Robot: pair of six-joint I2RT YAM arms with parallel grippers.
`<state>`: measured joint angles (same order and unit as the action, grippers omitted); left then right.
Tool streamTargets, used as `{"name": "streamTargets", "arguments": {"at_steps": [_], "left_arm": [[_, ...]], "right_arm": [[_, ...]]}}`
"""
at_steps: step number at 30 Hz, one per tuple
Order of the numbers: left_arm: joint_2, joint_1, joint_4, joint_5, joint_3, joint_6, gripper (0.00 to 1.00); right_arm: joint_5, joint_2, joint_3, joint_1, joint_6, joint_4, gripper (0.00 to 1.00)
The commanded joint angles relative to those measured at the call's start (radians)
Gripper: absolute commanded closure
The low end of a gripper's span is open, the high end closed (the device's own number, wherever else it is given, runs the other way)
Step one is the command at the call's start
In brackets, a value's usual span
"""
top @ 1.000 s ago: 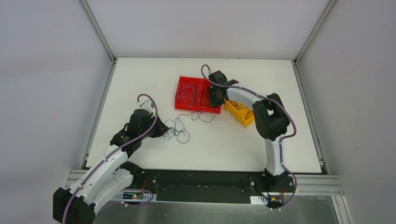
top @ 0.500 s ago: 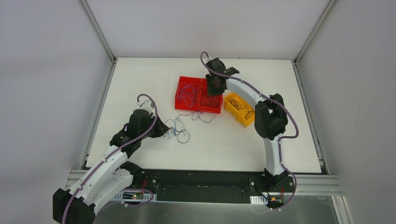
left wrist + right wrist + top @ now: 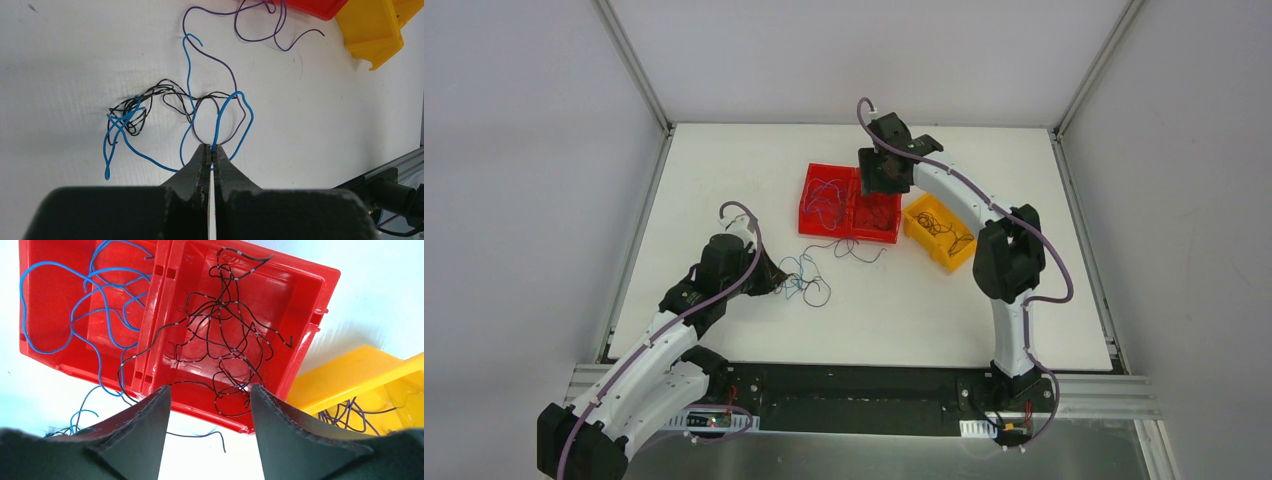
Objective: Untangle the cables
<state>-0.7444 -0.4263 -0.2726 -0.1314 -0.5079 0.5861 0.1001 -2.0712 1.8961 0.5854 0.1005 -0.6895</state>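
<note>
Left gripper [image 3: 210, 150] — jaws pinched shut on a blue wire [image 3: 218, 120] at the near edge of the tangle [image 3: 131, 107], probably to draw that strand free.
Tangle: blue, black and purple cables knotted on the white table [image 3: 325, 125], with purple loops trailing toward the bins.
Left red bin [image 3: 30, 347]: sorted blue wires [image 3: 75, 315].
Right red bin [image 3: 300, 325]: black wires [image 3: 225, 340].
Right gripper [image 3: 210, 387] — fingers spread and empty, hovering above the red bins.
Yellow bin [image 3: 360, 370]: dark wires [image 3: 350, 415].
</note>
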Motion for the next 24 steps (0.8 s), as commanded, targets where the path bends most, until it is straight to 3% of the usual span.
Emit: {"name": "streamTargets", "arguments": {"at_steps": [1,10,17,24], "left_arm": [[0.004,-0.008,0.024,-0.03,-0.035,-0.011,1.0],[-0.004,-0.008,0.025,-0.055,-0.044,-0.015,1.0],[-0.042,-0.046,0.036,-0.173,-0.133,-0.084,1.0],[-0.06,-0.109,0.031,-0.127,-0.202,-0.091,1.0]], "right_arm": [[-0.006,0.015,0.047,0.006,0.009,-0.01,0.37],[-0.039,0.008,-0.017,0.008,0.028,0.035,0.45],[-0.244,0.291,-0.4,0.029,0.0,0.324,0.41],[-0.203,0.481,-0.653,0.11,0.033,0.416,0.41]]}}
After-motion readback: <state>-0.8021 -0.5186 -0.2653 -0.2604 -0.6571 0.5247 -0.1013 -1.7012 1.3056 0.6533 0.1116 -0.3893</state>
